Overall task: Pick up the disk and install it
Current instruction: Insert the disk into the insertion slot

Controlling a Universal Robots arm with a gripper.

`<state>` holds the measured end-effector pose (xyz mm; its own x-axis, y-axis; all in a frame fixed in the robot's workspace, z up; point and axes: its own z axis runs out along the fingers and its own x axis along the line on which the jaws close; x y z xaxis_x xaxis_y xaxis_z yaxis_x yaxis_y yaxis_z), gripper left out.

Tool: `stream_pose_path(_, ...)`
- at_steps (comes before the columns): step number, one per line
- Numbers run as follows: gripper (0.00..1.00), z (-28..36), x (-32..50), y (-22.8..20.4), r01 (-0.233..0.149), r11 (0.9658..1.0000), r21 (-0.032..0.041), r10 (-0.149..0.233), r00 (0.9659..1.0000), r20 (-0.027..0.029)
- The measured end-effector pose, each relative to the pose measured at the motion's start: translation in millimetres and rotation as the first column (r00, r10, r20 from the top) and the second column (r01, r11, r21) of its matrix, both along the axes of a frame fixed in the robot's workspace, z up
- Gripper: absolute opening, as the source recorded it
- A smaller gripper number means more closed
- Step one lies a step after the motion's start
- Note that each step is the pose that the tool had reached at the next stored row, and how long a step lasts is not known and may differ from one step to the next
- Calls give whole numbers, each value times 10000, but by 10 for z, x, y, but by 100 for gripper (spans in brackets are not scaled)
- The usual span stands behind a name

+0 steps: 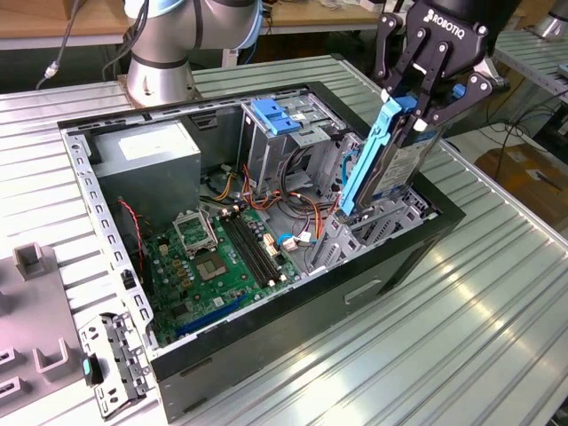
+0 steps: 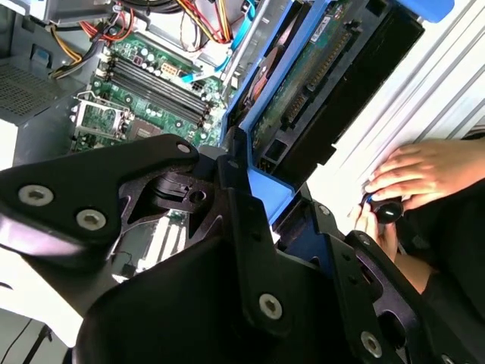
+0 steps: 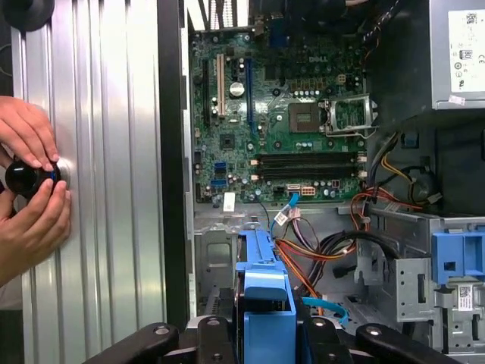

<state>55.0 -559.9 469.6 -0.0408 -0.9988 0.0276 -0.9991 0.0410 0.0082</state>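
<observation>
The disk (image 1: 382,164), a dark drive in bright blue carrier rails, stands on edge and leans toward the exterior view's right. Its lower end reaches into the grey drive bay (image 1: 355,235) at the front right corner of the open computer case (image 1: 390,266). My gripper (image 1: 410,111) is shut on the disk's upper end, one black finger on each side. In the second wrist view the disk (image 2: 318,83) runs away from the gripper (image 2: 261,189) with its circuit board and connector showing. The first wrist view has the disk's blue rail (image 3: 265,296) end-on between the gripper (image 3: 265,337) fingers.
Inside the case lie a green motherboard (image 1: 222,257), a power supply (image 1: 146,160), orange and red cables (image 1: 297,209) and a tall grey cage with a blue latch (image 1: 275,115). A person's hands (image 3: 30,182) hold a black knob on the ribbed metal table (image 1: 461,337). Grey fixtures (image 1: 35,262) sit left.
</observation>
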Motion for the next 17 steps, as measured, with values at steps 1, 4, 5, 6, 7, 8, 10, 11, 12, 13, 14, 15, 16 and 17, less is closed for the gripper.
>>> stream_pose_path(1,37,-17,25,2,0,10000,-10,0,10000,0)
stream_pose_path(4,37,-77,40,13,0,10000,-21,0,10000,0)
stream_pose_path(5,37,-87,41,13,1,10000,-28,-1,10000,0)
stream_pose_path(6,37,-98,41,13,0,10000,-29,0,10000,0)
stream_pose_path(7,37,-111,41,13,0,10000,-28,0,10000,0)
stream_pose_path(8,37,-136,41,15,0,10000,-29,0,10000,0)
stream_pose_path(10,37,-182,42,32,0,10000,-29,0,10000,0)
stream_pose_path(11,37,-191,42,36,0,10000,-32,0,10000,0)
stream_pose_path(12,37,-198,44,40,1,10000,-37,-1,10000,0)
stream_pose_path(13,37,-209,52,43,0,10000,-46,0,10000,0)
stream_pose_path(14,37,-214,56,43,0,10000,-50,0,10000,0)
stream_pose_path(15,37,-218,57,43,1,10000,-56,-1,10000,0)
stream_pose_path(16,37,-223,57,44,1,10000,-61,-1,10000,0)
stream_pose_path(17,37,-227,58,44,1,10000,-64,-1,10000,0)
